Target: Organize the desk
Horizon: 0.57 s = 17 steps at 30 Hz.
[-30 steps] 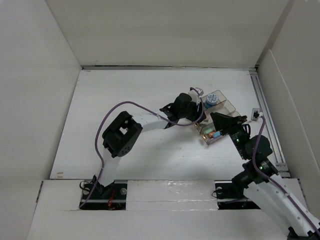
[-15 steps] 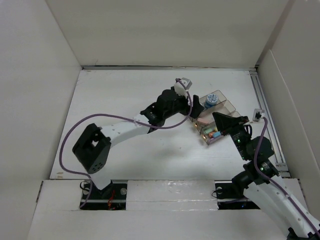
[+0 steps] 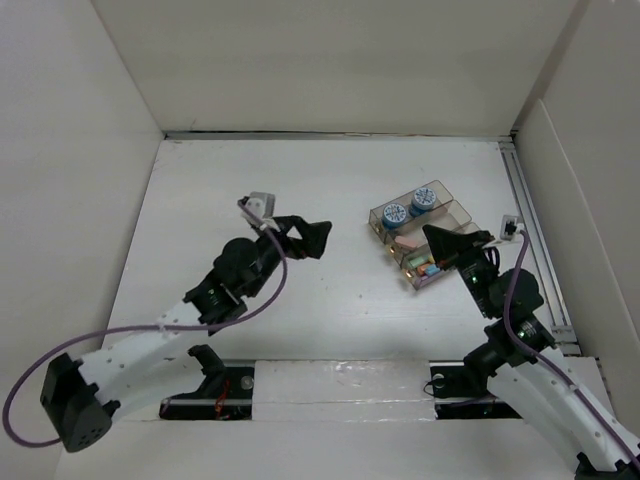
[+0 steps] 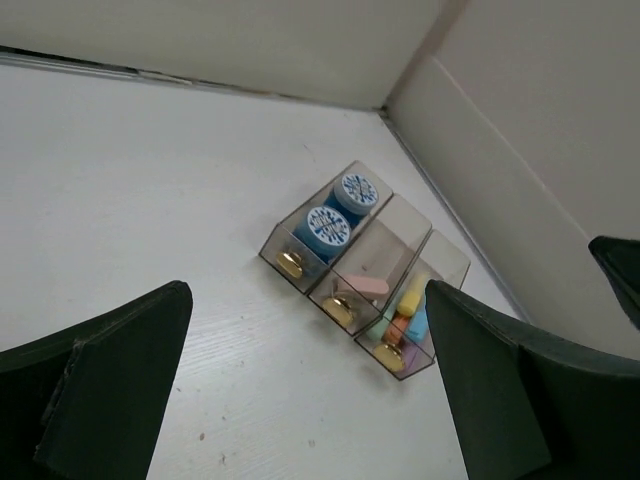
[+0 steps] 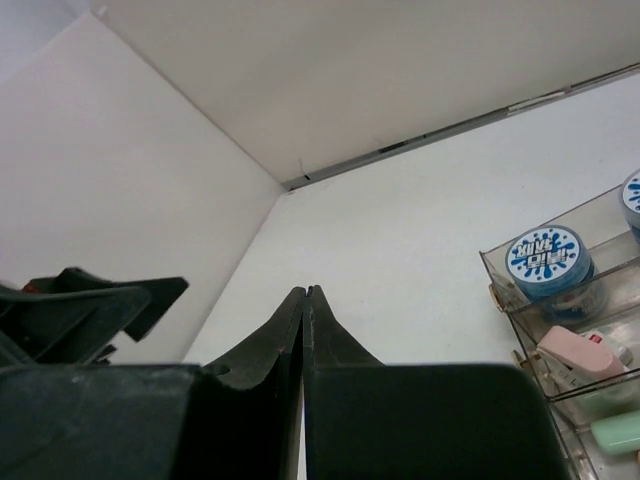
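My worktop (image 3: 330, 190) is mostly bare. The clear tray (image 3: 447, 214) sits on its right half, its compartments running diagonally toward the far right corner. My right claw (image 5: 305, 292), pressed together and holding nothing, hangs just beside the tray's near edge, so that arm is nearer, I judge. My left claw (image 3: 310, 235), spread wide and holding nothing, is well apart to the tray's left. Two blue tins (image 3: 405, 206) fill the far compartment.

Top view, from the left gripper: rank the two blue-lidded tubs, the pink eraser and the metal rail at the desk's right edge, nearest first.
1. The left blue tub, closest to the left gripper; the pink eraser, in the middle compartment, is too close to call against it.
2. The right blue tub, beside the first, farther back-right.
3. The metal rail, far right.
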Tool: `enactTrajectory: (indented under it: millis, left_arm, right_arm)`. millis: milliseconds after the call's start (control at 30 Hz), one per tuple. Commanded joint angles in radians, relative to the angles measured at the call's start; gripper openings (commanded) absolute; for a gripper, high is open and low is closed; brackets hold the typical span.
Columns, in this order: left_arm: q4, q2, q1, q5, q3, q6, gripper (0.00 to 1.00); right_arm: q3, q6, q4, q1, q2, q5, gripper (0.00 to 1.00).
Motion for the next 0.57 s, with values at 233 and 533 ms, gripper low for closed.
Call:
enactTrajectory:
  millis: [233, 533]
  left_arm:
    - [-0.15, -0.533, 0.02, -0.278, -0.213, -0.171, 0.99]
    - [-0.278, -0.756, 0.02, -0.273, -0.275, -0.214, 0.99]
  right_arm:
    - [0.099, 0.021, -0.017, -0.003, -0.031, -0.016, 0.31]
    - [0.174, 0.067, -0.074, -0.003, -0.014, -0.07, 0.33]
